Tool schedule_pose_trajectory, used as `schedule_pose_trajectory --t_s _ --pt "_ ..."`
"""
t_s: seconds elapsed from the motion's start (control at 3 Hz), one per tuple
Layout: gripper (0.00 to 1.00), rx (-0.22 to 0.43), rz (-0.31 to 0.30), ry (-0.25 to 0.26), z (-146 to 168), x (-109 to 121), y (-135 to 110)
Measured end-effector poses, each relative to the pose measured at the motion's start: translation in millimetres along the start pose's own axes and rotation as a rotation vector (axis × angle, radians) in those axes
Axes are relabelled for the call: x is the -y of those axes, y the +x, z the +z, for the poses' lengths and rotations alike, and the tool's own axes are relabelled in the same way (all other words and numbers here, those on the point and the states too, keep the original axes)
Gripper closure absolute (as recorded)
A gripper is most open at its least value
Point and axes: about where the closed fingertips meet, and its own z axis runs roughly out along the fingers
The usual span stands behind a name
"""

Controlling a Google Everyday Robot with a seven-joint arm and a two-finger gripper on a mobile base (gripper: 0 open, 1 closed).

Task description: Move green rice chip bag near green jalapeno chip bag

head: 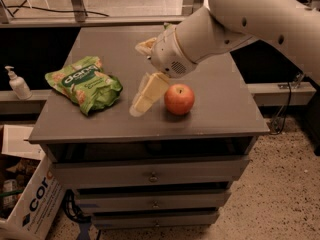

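- Camera view: the gripper hangs over the middle of the desk, tips angled down and left. It sits between the green rice chip bag and a red apple.
- The gripper is open, though its pale parts overlap from this angle.
- The green rice chip bag lies on the left part of the desk, just left of the gripper and apart from it.
- The green jalapeno chip bag is almost wholly hidden behind the arm; only a green sliver shows at the far side.
- The arm is cut off at the top right.
- A pump bottle stands on a ledge at left.
- A cardboard box is cropped at the lower left.
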Motion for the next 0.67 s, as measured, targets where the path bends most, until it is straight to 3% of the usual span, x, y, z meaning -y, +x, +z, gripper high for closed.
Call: schedule_pose_trajectory --t_s 0.33,0.67 --pt "0.00 0.001 -0.026 0.018 30.1 11.9 -8.6" --pt "0.00 -0.026 -0.026 0.058 58.6 9.9 -7.5"
